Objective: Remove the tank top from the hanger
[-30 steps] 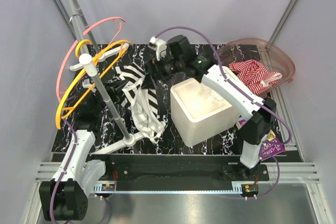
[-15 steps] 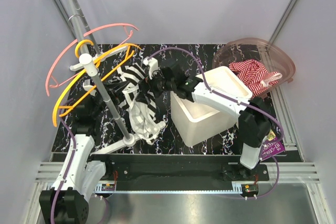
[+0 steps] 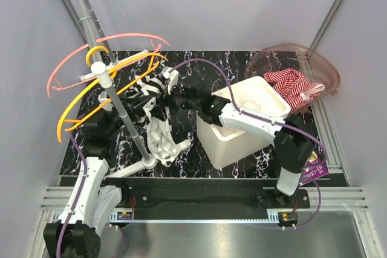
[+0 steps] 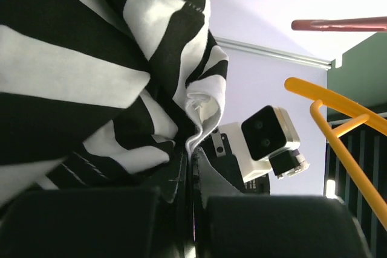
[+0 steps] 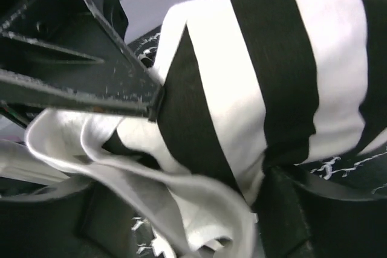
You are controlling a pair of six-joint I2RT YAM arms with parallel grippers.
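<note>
the tank top (image 3: pixel 158 131) hung bunched from the left gripper, long axis dropping to the table — right gripper (image 5: pixel 211 149) nearer, jaws spread astride a fold; left gripper (image 4: pixel 190 170) pressed together, pinching striped cloth.

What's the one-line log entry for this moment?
left tool: shut on tank top | right tool: around tank top, grip unclear | tank top: bunched beside rack pole
</note>
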